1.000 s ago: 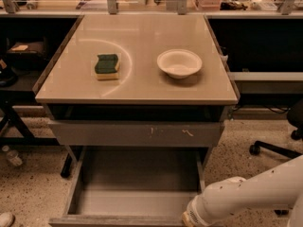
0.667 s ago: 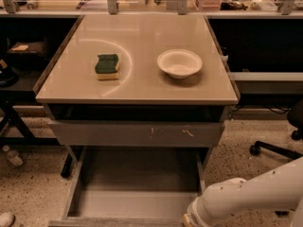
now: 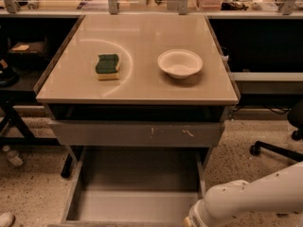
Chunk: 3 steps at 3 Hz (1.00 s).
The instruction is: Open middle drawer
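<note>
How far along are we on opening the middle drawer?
Mostly done: the middle drawer stands pulled well out below the shut scratched front, with its grey tray exposed. In hand: the arm reaches down by the drawer's front right corner, and the gripper is out of view past the bottom edge. Left: probably only letting go, if it holds on at all, and backing away.

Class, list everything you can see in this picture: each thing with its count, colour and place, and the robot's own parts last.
table: one, beige top, centre
sponge: one, green over yellow, left on the tabletop
bowl: one, white, right on the tabletop
scratched drawer front: one, grey, just under the tabletop
middle drawer: one, grey, pulled out below the scratched front
chair base: one, black, floor at right
arm: one, white, lower right
gripper: out of view, past the bottom edge
</note>
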Each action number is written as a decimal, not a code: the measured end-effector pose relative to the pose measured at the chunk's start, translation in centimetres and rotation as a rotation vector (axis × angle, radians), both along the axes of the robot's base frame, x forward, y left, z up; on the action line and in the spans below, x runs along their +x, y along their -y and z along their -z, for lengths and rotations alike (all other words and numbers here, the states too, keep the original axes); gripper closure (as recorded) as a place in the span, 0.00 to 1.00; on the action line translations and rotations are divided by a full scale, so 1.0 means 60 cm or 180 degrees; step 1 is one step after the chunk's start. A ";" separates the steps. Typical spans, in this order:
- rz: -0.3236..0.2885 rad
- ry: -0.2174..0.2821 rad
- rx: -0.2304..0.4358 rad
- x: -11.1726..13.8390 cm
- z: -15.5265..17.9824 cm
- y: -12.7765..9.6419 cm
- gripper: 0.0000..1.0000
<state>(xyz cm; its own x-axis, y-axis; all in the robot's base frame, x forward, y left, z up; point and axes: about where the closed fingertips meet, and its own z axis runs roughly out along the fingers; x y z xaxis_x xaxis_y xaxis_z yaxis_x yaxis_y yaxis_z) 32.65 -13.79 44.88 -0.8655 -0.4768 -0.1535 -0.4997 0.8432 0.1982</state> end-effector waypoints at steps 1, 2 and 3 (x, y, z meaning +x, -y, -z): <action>0.0064 -0.0078 0.0009 -0.017 -0.001 0.001 1.00; 0.0064 -0.0078 0.0009 -0.017 -0.004 0.001 1.00; 0.0214 -0.0009 -0.0024 -0.025 -0.048 0.029 1.00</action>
